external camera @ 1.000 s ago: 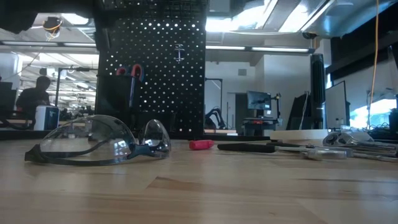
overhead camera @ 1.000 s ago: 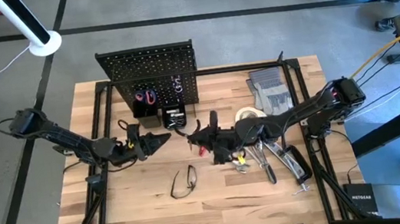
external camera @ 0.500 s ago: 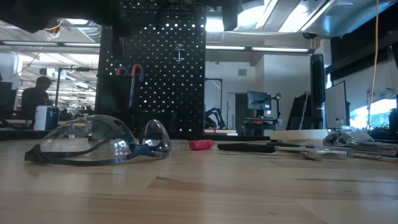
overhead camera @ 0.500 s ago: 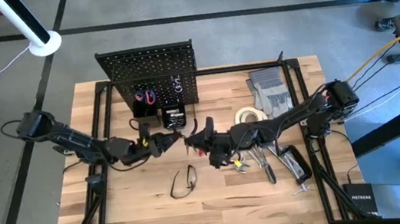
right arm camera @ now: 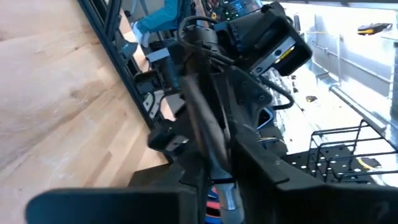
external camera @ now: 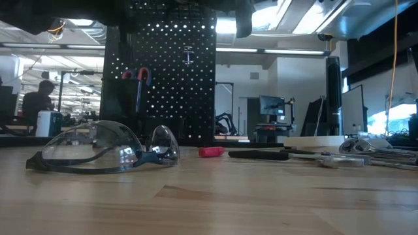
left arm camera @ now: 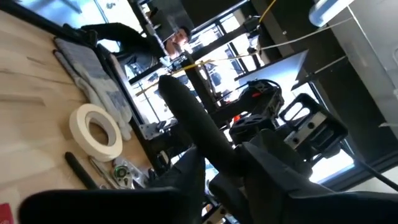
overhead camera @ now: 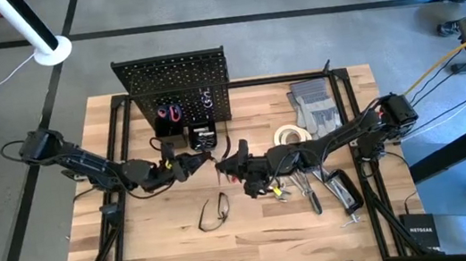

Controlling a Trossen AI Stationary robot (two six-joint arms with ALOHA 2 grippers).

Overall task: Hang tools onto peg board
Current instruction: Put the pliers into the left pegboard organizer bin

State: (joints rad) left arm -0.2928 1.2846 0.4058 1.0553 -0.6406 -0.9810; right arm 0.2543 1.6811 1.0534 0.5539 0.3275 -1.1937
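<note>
Midair, dark tool [overhead camera: 221, 156] between both grippers' fingers, above table [overhead camera: 166, 238]

You have the peg board [overhead camera: 173, 89] standing upright at the far edge of the table [overhead camera: 157, 240], left of centre. The safety glasses [overhead camera: 213, 211] lie near of it, mid-table. To the right, gloves [overhead camera: 314, 106] lie at the far side, with the tape roll [overhead camera: 288, 134] just left of them. Loose hand tools [overhead camera: 322, 189] lie near of the tape. The left gripper [overhead camera: 203, 160] and right gripper [overhead camera: 226, 160] meet just near of the board.
</note>
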